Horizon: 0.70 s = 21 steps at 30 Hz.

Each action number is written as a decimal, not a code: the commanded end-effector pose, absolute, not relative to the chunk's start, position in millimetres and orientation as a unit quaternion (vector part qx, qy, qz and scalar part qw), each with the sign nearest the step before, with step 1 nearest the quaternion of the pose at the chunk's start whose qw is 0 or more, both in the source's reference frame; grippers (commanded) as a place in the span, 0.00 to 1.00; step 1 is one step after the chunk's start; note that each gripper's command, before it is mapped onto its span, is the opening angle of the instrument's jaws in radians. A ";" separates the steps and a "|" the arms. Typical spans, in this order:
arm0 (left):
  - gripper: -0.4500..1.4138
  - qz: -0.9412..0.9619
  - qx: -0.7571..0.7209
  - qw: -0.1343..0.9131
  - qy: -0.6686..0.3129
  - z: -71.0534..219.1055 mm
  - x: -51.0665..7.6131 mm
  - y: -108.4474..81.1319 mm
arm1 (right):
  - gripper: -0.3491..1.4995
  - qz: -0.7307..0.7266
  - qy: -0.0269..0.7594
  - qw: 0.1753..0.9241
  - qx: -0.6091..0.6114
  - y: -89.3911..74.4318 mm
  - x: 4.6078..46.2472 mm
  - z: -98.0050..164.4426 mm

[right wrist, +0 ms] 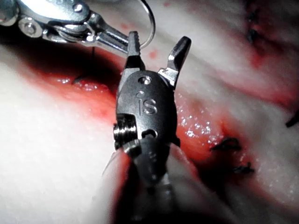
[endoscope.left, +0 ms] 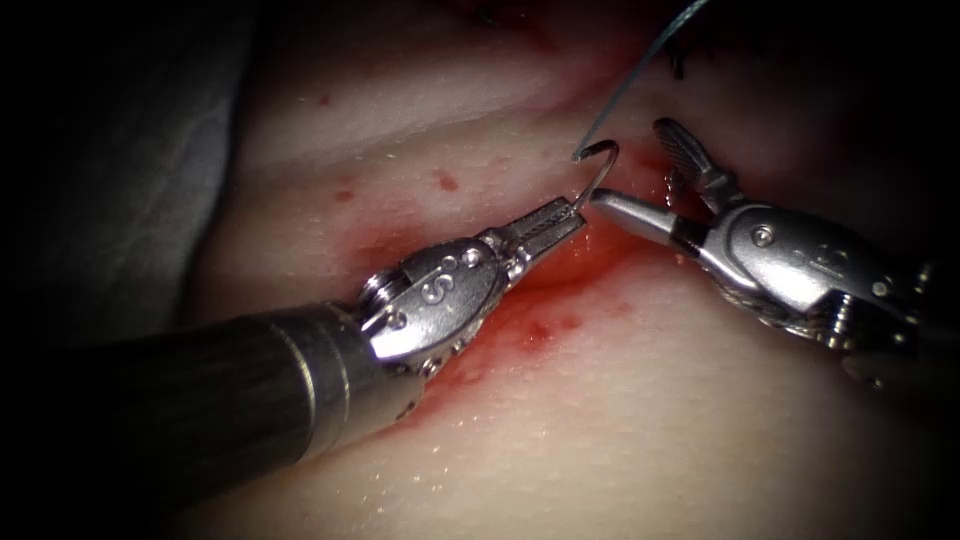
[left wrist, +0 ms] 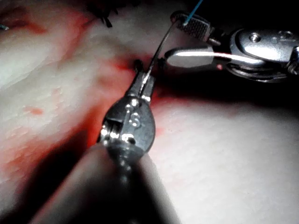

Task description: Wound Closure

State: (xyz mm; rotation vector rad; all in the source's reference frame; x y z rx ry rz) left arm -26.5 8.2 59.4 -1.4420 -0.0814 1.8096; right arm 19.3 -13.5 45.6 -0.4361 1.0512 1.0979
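Note:
My left tool (endoscope.left: 562, 222) reaches in from the lower left, jaws shut on the curved needle (endoscope.left: 604, 168) over the cut (endoscope.left: 560, 278). The needle rises from the jaws and hooks over to its tail end, where the blue thread (endoscope.left: 630, 75) leaves upward. Its pointed end is hidden at the jaws; the visible arc is free of the tissue (endoscope.left: 650, 420). My right tool (endoscope.left: 645, 180) stands just right of the needle, open, holding nothing. The left wrist view shows the left tool (left wrist: 145, 84) gripping the needle (left wrist: 163, 44). In the right wrist view, the right tool (right wrist: 158, 49) gapes beside the needle (right wrist: 151, 23).
Red fluid (endoscope.left: 520, 320) lines the cut and spots the tissue on both sides. Dark finished stitches (endoscope.left: 678, 62) sit farther up the cut, also stitches (right wrist: 226, 143) behind the right tool. A grey cloth (endoscope.left: 120, 150) borders the tissue at left.

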 end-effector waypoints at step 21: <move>0.00 0.726 -0.560 0.398 -0.010 59.6 -27.6 7.6 | 0.31 0.423 0.429 0.761 -0.240 -13.2 22.9 45.5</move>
